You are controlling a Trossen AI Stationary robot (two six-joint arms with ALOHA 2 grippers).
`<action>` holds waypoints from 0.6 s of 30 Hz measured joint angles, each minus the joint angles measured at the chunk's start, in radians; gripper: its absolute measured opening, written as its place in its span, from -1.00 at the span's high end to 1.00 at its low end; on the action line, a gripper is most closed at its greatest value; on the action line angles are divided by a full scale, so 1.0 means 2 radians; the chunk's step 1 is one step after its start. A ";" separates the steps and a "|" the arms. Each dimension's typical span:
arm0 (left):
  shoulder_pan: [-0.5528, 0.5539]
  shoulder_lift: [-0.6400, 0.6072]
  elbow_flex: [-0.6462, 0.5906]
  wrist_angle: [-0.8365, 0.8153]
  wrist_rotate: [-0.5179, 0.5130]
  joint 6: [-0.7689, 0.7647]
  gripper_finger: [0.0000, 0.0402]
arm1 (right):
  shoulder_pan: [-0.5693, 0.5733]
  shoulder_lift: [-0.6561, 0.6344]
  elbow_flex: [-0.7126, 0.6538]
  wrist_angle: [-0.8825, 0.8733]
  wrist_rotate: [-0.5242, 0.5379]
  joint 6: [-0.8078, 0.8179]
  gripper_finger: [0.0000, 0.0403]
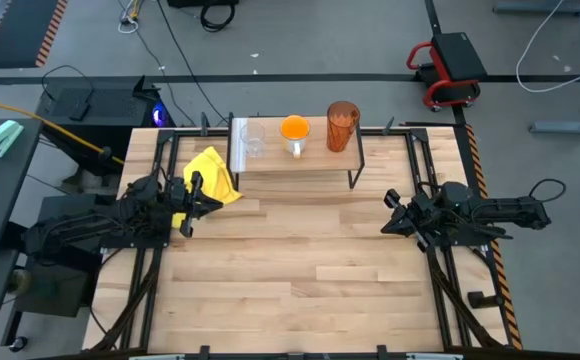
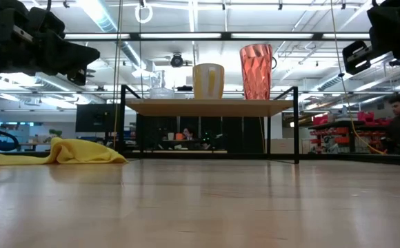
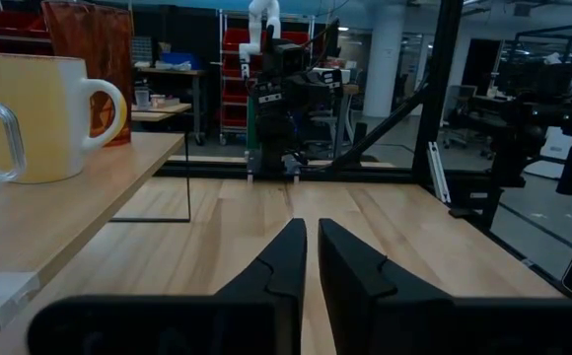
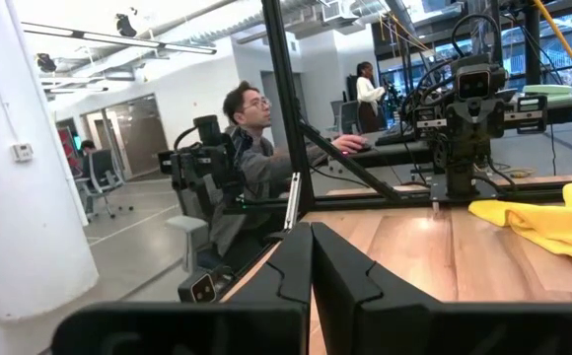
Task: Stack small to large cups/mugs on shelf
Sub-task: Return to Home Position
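Note:
The shelf (image 1: 295, 165) stands at the table's far edge, a light-wood board on black legs. Three vessels stand on its top in a row: a small clear glass cup (image 1: 253, 141), an orange mug (image 1: 294, 130) with a white handle, and a tall amber tumbler (image 1: 342, 126). The low view shows them as cup (image 2: 161, 89), mug (image 2: 208, 80) and tumbler (image 2: 256, 71). My left gripper (image 1: 202, 193) hovers shut over the yellow cloth's edge, left of the shelf. My right gripper (image 1: 390, 212) hovers shut, to the right of the shelf and nearer than it. Both hang well above the tabletop.
A yellow cloth (image 1: 213, 175) lies crumpled on the table by the shelf's left end, also seen low (image 2: 62, 151). Black frame rails run along both table sides. Bare wood spans the near half (image 1: 300, 280). People sit and stand beyond the table (image 4: 251, 148).

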 joint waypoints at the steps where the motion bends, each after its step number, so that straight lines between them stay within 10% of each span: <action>1: 0.000 0.000 0.000 0.000 0.000 0.000 0.81 | 0.000 0.000 0.000 0.000 0.000 0.000 0.93; 18: 0.000 0.000 0.000 0.000 0.000 0.000 0.81 | 0.000 0.000 0.000 0.000 0.000 0.000 0.93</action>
